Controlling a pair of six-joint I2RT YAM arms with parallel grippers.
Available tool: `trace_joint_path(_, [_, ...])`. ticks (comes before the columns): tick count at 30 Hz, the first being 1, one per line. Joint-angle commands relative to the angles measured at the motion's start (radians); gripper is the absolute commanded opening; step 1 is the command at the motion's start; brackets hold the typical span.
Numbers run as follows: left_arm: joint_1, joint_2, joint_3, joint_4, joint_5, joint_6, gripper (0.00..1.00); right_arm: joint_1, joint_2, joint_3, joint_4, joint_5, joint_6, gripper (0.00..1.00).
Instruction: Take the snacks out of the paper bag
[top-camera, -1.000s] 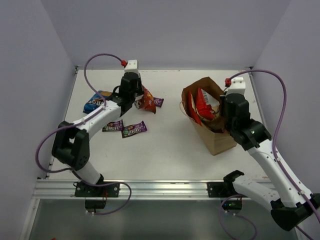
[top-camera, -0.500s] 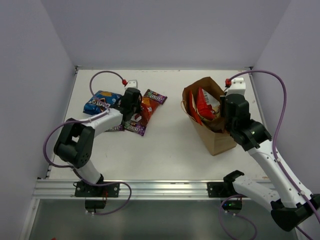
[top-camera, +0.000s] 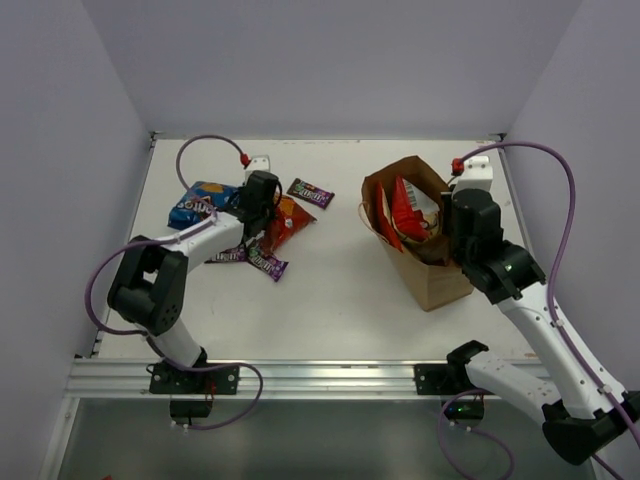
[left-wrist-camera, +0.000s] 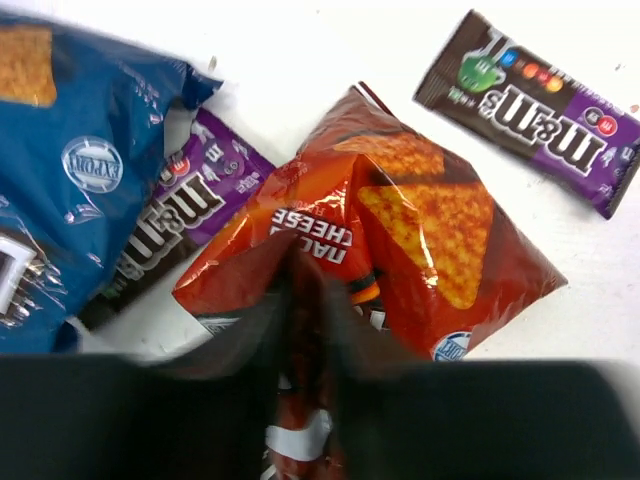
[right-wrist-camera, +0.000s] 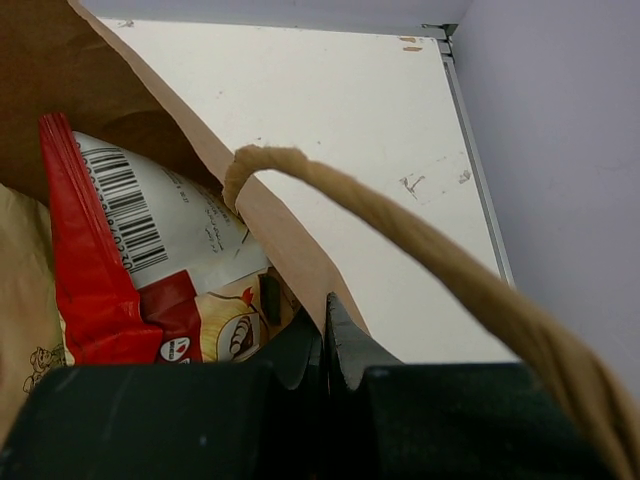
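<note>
The red-orange chip bag (left-wrist-camera: 420, 230) lies on the table beside the blue Doritos bag (left-wrist-camera: 70, 170) and purple candy bars (left-wrist-camera: 530, 110). My left gripper (left-wrist-camera: 305, 265) is low over it, jaws narrow but opening, with the bag's near edge loose between them. From above, the left gripper (top-camera: 262, 215) sits just left of that bag (top-camera: 287, 220). The brown paper bag (top-camera: 432, 270) stands at the right with a white-and-red chip bag (right-wrist-camera: 130, 240) inside. My right gripper (right-wrist-camera: 325, 305) is shut on the bag's wall (right-wrist-camera: 270, 215) at the rim.
Two more purple candy bars (top-camera: 266, 263) (top-camera: 226, 255) lie near the left arm, and a third (top-camera: 311, 193) lies farther back. The bag's twisted handle (right-wrist-camera: 400, 240) arcs over the right gripper. Walls close in the table on the left, back and right.
The left gripper has come down and nearer with the red-orange chip bag, which now lies on the table. The candy bars near it have shifted. The right arm has not moved.
</note>
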Motion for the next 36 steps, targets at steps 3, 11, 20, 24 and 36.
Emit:
trace_joint_path(3, [0.006, -0.058, 0.114, 0.09, 0.039, 0.07, 0.59, -0.002, -0.031, 0.013, 0.024, -0.034, -0.018, 0.0])
trace_joint_path(11, [-0.148, -0.297, 0.364, -0.109, 0.2, -0.006, 1.0, -0.002, -0.021, 0.081, 0.045, -0.068, -0.057, 0.0])
trace_joint_path(20, [-0.56, -0.183, 0.626, -0.237, 0.167, -0.13, 1.0, 0.0, 0.005, 0.102, 0.083, -0.044, -0.109, 0.0])
trace_joint_path(24, [-0.659, -0.071, 0.709, -0.309, 0.154, -0.155, 1.0, 0.0, 0.002, 0.11, 0.088, -0.036, -0.103, 0.0])
trace_joint_path(36, [-0.719, 0.106, 0.74, -0.364, 0.069, -0.094, 1.0, 0.0, -0.024, 0.062, 0.108, -0.064, -0.109, 0.0])
